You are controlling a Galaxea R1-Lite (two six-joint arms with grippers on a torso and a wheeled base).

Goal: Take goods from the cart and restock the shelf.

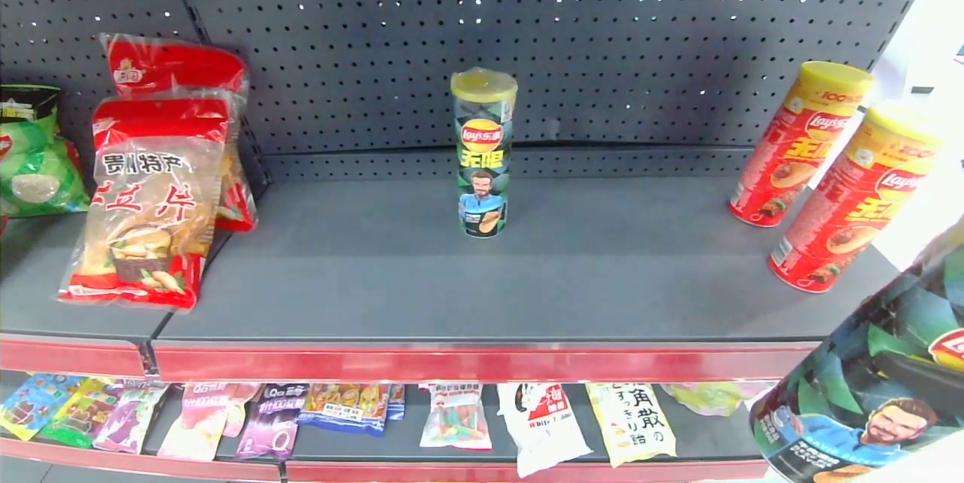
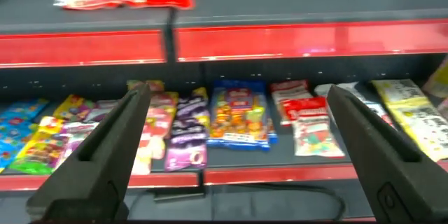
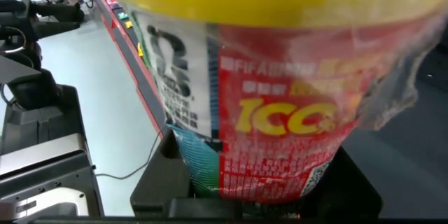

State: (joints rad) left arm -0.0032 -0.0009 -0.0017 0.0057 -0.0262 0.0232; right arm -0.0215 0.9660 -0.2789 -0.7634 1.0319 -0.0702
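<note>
Right now your right fingers (image 3: 157, 194) are pinching a tall dark-green cardboard chip can with a yellow plastic lid (image 3: 280, 91). The can's body sits squarely between them, with a black finger on either side of it. From the head camera, that can (image 1: 866, 385) hangs tilted in front of the right end of the dark grey metal shelf with a red front edge (image 1: 527, 279) and does not touch it. Its lid is on, so you cannot see what is inside.

On the shelf, the things nearest your right fingers are two red chip cans with yellow lids (image 1: 798, 144) (image 1: 855, 200), which stand just beside each other. Farther off, near the middle, a matching dark-green lidded can (image 1: 483, 155) stands upright on its own. Well apart from that, at the far end, two clear-and-red bags of snacks (image 1: 151, 204) (image 1: 181, 72) lean one behind the other. A green bag (image 1: 34, 159) lies past them.

Your left fingers (image 2: 105, 157) are spread wide and hold nothing. They sit low, facing the lower shelf (image 2: 294, 176). That shelf holds a row of small flat packets. Seen through the gap between the fingers are a purple packet (image 2: 185, 136), a blue packet of coloured sweets (image 2: 238, 115) and a white-and-red packet (image 2: 315, 122).
</note>
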